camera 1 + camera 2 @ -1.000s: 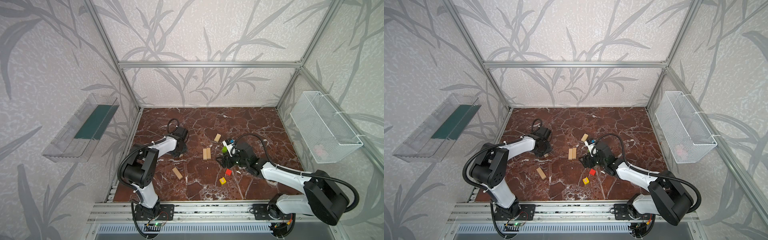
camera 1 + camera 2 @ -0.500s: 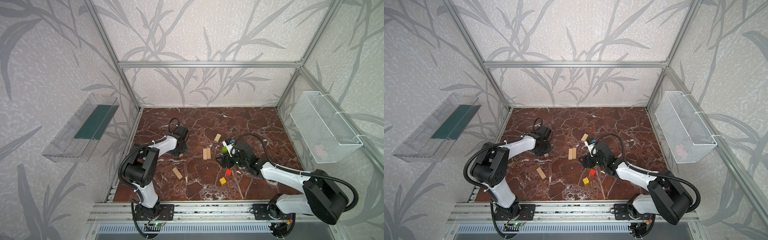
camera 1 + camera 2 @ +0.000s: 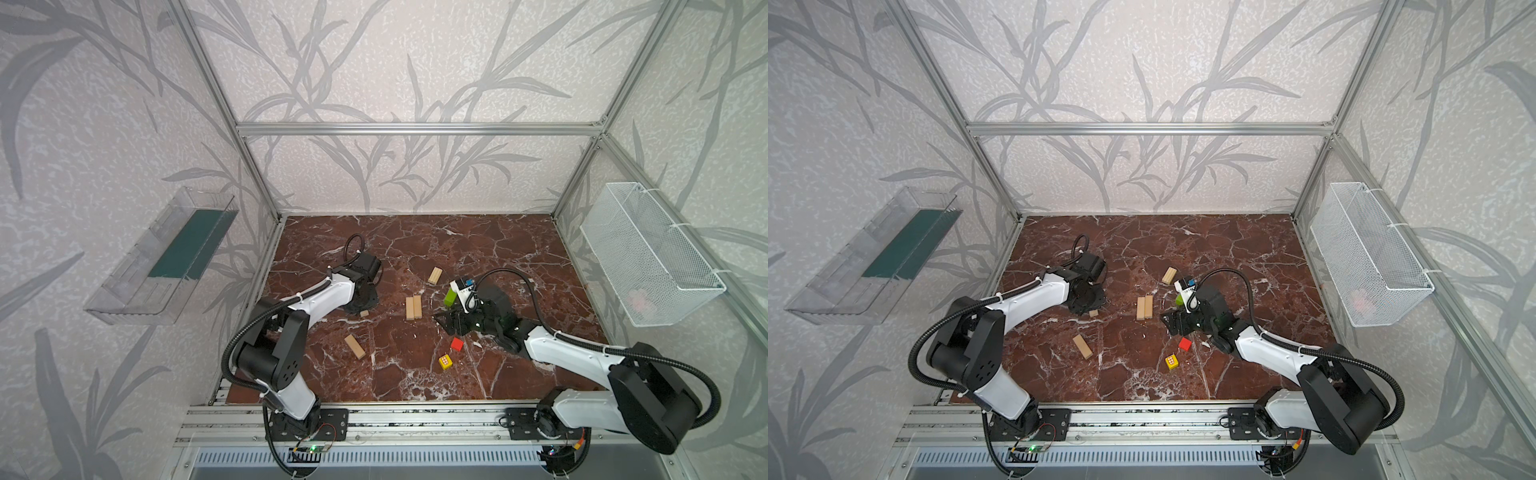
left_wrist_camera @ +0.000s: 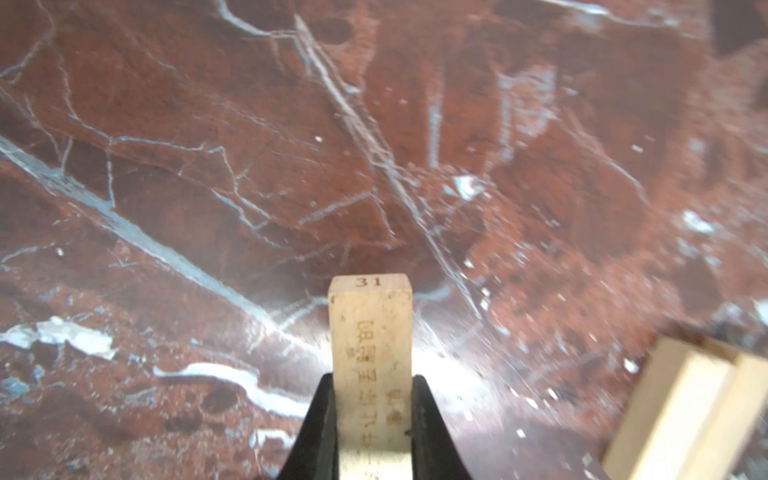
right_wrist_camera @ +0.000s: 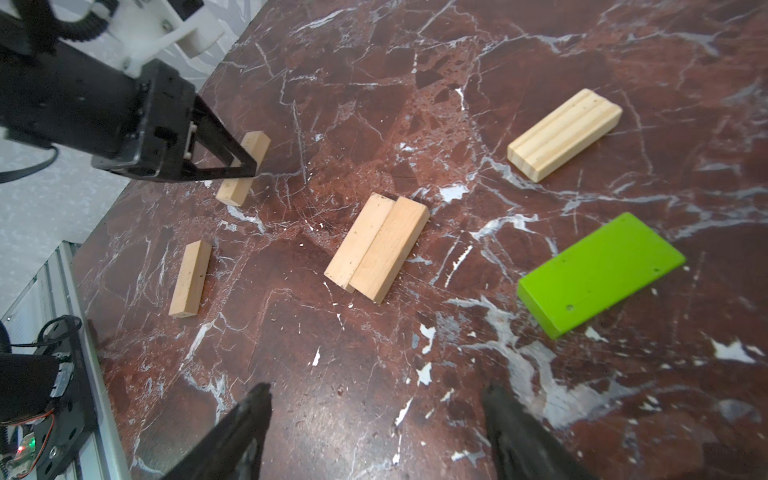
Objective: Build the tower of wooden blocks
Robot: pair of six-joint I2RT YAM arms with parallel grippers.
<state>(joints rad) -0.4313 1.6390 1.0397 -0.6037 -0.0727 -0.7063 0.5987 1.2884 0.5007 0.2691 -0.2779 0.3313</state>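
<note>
Wood block tower [image 3: 413,307]: unbuilt, all pieces but the one in the left gripper lie loose in one layer mid red marble tabletop [image 3: 478,245].

Right gripper [image 5: 376,401]: jaws spread wide, nothing between them, low over bare marble.

Left gripper [image 4: 372,386]: clamped tight on a tan bar stamped 31 [image 4: 371,332]. Bar end pokes out past the fingertips [image 4: 424,399]. It sits low at the tabletop, can't tell if it's touching.

Lime-green bar [image 5: 598,272]: flat, just beside the right gripper, apart from the rest.

Grooved tan block [image 5: 563,133]: flat, farther back, alone.

Pair of tan bars [image 5: 376,245]: side by side, long faces touching, between the two grippers.

Single tan bar [image 5: 190,278]: flat, nearer the front rail, well apart from the pair.

Red cube [image 3: 457,344] and yellow patterned cube [image 3: 445,361]: near each other, not touching, front of the right gripper in both top views.
</note>
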